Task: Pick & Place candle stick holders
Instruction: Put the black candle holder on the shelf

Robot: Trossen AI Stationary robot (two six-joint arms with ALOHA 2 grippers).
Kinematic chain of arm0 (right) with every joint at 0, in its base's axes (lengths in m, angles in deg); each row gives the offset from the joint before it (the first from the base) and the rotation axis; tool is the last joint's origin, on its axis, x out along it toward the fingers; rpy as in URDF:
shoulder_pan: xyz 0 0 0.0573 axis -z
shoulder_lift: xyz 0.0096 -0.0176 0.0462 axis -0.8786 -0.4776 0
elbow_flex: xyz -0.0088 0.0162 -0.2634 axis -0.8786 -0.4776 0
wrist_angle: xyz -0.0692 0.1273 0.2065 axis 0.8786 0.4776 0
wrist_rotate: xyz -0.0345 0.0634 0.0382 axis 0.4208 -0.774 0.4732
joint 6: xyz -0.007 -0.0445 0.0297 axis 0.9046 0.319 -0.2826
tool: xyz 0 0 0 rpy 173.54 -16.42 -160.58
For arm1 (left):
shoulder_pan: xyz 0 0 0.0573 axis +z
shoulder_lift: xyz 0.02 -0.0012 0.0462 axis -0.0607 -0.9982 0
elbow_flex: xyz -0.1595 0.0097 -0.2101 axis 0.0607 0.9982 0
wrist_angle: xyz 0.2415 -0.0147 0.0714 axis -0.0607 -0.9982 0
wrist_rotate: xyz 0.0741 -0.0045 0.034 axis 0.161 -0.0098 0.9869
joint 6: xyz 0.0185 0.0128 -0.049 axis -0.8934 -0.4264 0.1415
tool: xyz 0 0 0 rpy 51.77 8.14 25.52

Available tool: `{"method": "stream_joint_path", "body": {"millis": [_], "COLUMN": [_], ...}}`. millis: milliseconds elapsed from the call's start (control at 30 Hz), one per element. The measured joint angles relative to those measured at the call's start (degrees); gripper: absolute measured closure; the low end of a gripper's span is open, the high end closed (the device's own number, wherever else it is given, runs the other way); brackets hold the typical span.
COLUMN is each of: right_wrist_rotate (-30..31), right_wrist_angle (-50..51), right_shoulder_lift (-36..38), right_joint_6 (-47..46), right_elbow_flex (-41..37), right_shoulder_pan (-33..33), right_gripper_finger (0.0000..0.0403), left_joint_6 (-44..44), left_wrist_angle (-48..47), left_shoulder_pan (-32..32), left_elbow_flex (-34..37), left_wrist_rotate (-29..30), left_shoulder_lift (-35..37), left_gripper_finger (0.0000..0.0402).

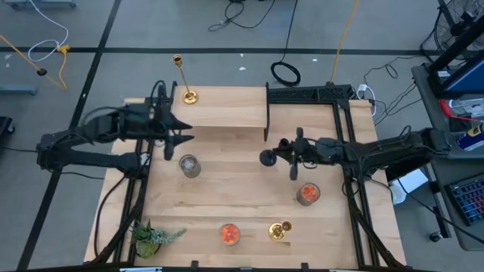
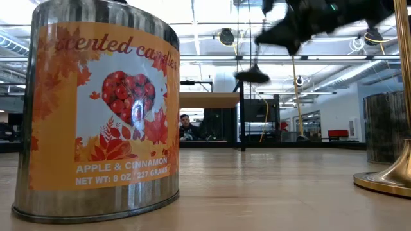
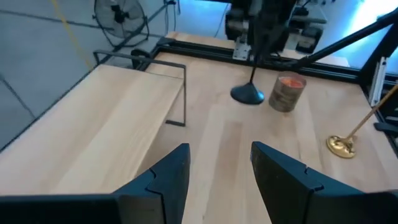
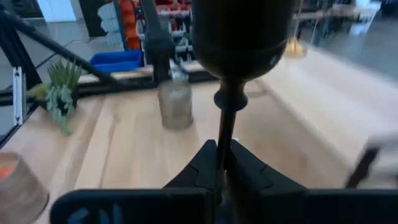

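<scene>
The black candlestick [image 1: 267,157] is in my right gripper [image 1: 293,154], over the middle of the table. It also shows in the left wrist view [image 3: 247,94] and in the low view [image 2: 252,76]. One gold candlestick [image 1: 185,83] stands by its round base on the raised wooden shelf [image 1: 227,109] at the far left. The other gold candlestick [image 1: 279,230] stands near the front edge; its base also shows in the low view [image 2: 385,179]. My left gripper [image 1: 181,140] is open and empty [image 3: 221,155], left of centre. My right gripper pinches the black candlestick's thin stem [image 4: 221,134] between its two shut fingers [image 4: 199,165]. The fingers come from the table's right side, slanting down. The candlestick is lifted clear of the table and tilted, its round base [image 4: 242,37] lowest and toward the table's left.
A grey candle tin [image 1: 189,165] stands by my left gripper. Orange candle tins stand at the right [image 1: 308,194] and at the front [image 1: 229,234]. A green plant [image 1: 155,236] lies at the front left. A black frame [image 1: 302,94] edges the far right.
</scene>
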Motion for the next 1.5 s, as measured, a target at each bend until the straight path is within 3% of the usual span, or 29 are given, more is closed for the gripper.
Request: {"method": "stream_joint_path", "body": {"millis": [167, 467, 800, 1133, 1500], "right_wrist_rotate": [-0.8, -16.2, -16.6, -21.1, -21.1], "right_wrist_angle": [3.1, 8.2, 17.7, 13.5, 10.7], "right_shoulder_lift": [-4.0, -18.9, -37.4, -49.9, -54.5], "right_joint_6": [6.0, 8.9, 13.9, 12.1, 7.9], "right_elbow_flex": [10.2, 29.1, 53.5, 61.8, 62.0], "right_shoulder_pan": [3.5, 14.4, 22.6, 27.9, 30.6], "right_gripper_finger": [0.0392, 0.0392, 0.0392, 0.0392, 0.039], "left_joint_6": [-1.0, -2.9, -2.0, -1.9, -1.8], "left_wrist_angle": [10.2, 15.2, 15.2, 14.9, 14.5], "left_shoulder_pan": [-2.3, -2.9, -2.9, -2.9, -2.9], "left_elbow_flex": [8.5, 11.3, 11.3, 11.3, 11.3], "left_wrist_rotate": [1.1, 3.8, 3.9, 5.7, 5.7], "left_shoulder_lift": [0.3, 0.3, 0.3, 0.3, 0.2], "left_gripper_finger": [0.0225, 0.0224, 0.0224, 0.0224, 0.0224]}}
